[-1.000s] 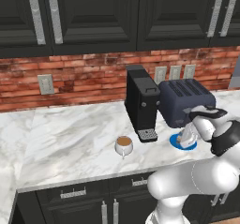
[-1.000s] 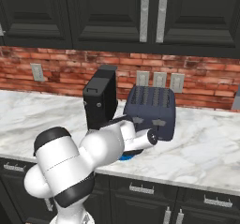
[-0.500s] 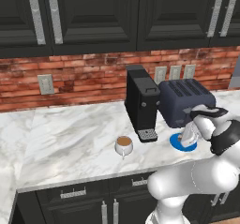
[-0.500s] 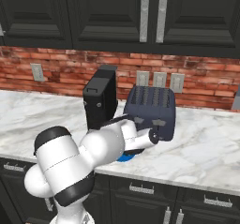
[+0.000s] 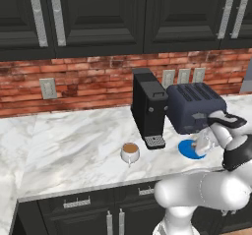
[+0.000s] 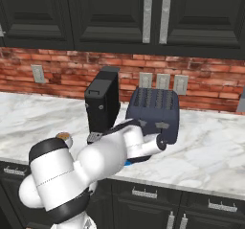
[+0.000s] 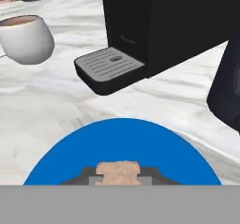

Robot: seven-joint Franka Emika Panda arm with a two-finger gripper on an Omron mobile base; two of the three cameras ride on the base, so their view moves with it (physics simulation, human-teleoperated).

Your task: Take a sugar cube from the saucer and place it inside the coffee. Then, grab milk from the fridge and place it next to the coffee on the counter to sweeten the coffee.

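Since earlier frame, arm barely moved; jaws went from wide to closed. Gripper (image 7: 117, 180) now pinches sugar cube (image 7: 117, 169) low in hand view, over saucer (image 7: 122, 145). I lift straight, gentle, then carry toward coffee (image 7: 26, 36), upper left.

Since a second ago the claw (image 7: 117, 180) has closed on the cube (image 7: 117, 170), low over the saucer (image 7: 123, 145).

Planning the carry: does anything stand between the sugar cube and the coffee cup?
Nothing visible does. The sugar cube sits between the gripper's fingers over the saucer; bare counter lies toward the coffee.
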